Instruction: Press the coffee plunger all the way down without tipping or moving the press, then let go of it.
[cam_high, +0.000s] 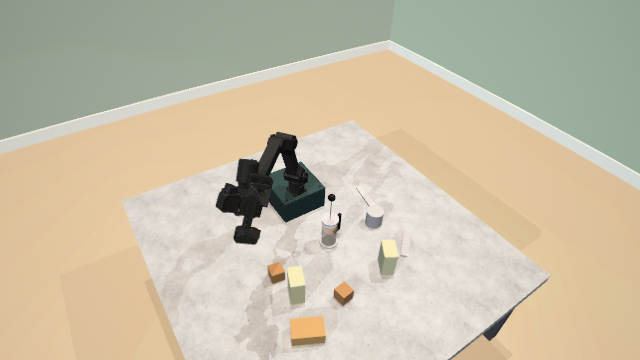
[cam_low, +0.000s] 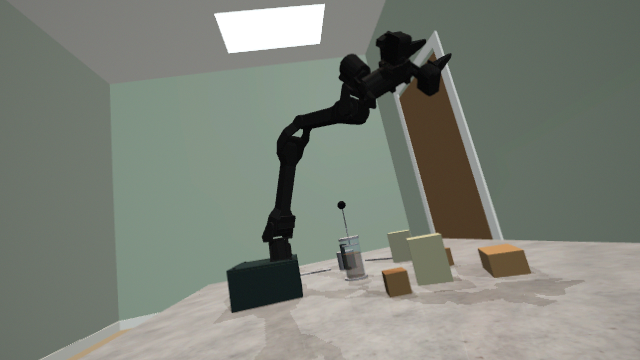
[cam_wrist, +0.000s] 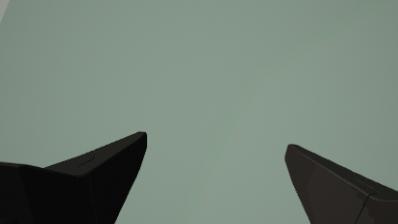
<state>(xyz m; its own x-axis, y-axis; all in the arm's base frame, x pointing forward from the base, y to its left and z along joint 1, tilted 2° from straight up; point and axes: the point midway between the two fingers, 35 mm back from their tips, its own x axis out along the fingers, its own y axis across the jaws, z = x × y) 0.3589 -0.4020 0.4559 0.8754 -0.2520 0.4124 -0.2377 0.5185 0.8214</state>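
Wrist view shows only wall between the gripper (cam_wrist: 215, 150) fingertips, spread wide, holding nothing; coffee press (cam_high: 329, 233) unseen there

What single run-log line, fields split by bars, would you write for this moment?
pincer: open, empty, raised high | plunger knob: up, untouched | press: upright on table | step: approach not begun
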